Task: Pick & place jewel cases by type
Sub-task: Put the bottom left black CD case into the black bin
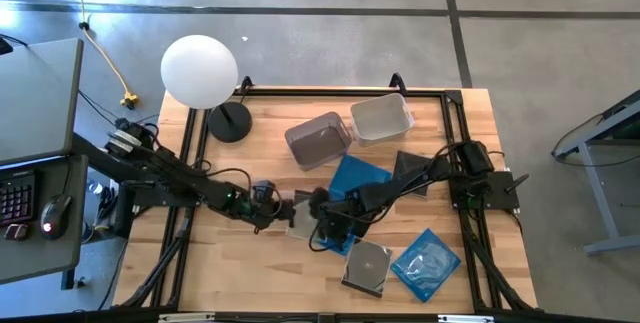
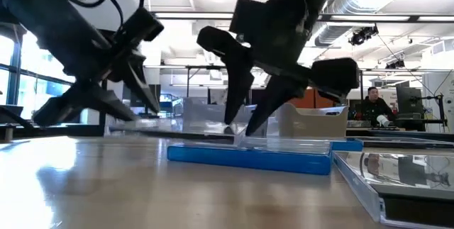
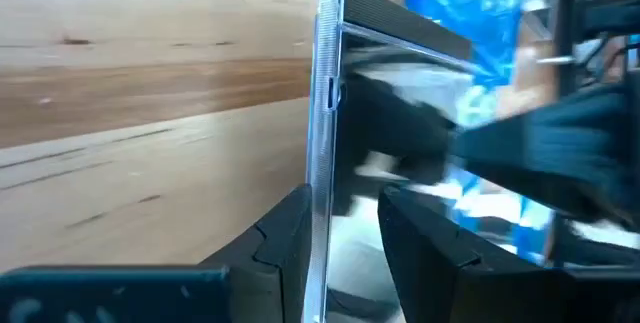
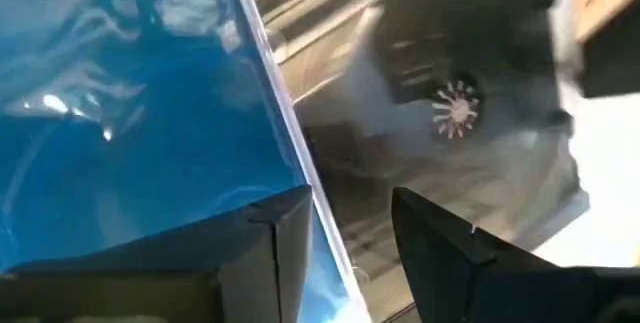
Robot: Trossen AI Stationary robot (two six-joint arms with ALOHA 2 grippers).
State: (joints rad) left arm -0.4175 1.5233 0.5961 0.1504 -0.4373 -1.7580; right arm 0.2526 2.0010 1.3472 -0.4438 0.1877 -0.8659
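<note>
**Both grippers meet on one clear-fronted case, mid-table**

High: left gripper point(image 1: 272, 206) and right gripper point(image 1: 322, 231) converge on a clear-fronted case point(image 1: 302, 214), mostly hidden under them. Blue case point(image 1: 357, 176) and dark case point(image 1: 412, 170) lie behind it, near the grey tub point(image 1: 318, 139) and clear tub point(image 1: 381, 118). Front: another dark case point(image 1: 366, 266), crinkled blue case point(image 1: 426, 262).

Low: the held case point(image 2: 170, 131) sits roughly level, just above the table point(image 2: 106, 186); another blue case point(image 2: 248, 157) lies flat beside.

Left wrist: fingers point(image 3: 280, 253) narrowly parted, straddling the case edge point(image 3: 328, 113).

Right wrist: fingers point(image 4: 275, 238) narrowly parted astride a case edge point(image 4: 280, 113); firm grip: can't tell.
</note>
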